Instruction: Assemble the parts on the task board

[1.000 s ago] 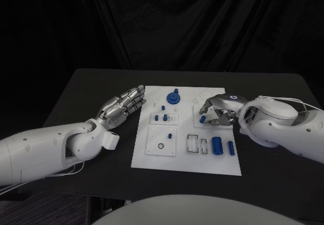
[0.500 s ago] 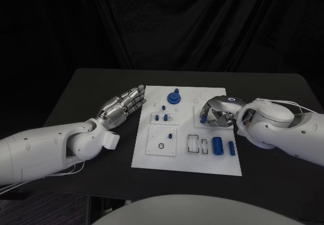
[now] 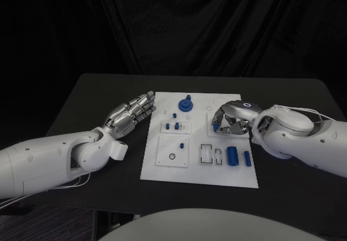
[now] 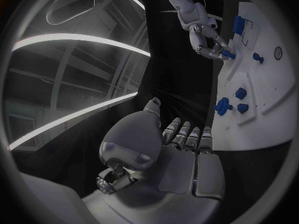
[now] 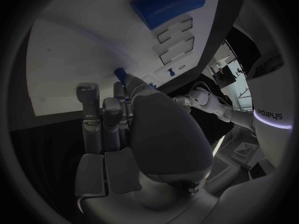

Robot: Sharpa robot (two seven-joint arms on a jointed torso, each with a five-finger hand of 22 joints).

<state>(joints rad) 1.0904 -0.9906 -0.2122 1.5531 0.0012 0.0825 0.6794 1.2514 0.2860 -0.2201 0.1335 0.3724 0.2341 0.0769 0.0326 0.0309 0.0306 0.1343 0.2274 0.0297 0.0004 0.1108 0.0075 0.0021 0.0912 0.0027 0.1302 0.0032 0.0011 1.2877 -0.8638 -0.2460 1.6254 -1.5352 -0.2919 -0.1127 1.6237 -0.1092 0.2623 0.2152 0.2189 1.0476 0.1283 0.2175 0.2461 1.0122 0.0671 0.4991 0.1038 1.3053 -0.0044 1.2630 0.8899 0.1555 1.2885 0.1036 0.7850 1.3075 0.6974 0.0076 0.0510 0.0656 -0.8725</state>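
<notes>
Head view: we judge a pick is in hand. Our right hand (image 3: 231, 123) curls over the task board (image 3: 200, 170)'s right side, pinching a small blue part (image 5: 120, 73); next we must seat it. Our left hand (image 3: 132, 114) rests open-fingered, left of the board.

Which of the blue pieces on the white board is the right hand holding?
The small blue peg at the board's right side, pinched in the right hand. The big cylinder, the gear and the other pegs lie untouched.
</notes>
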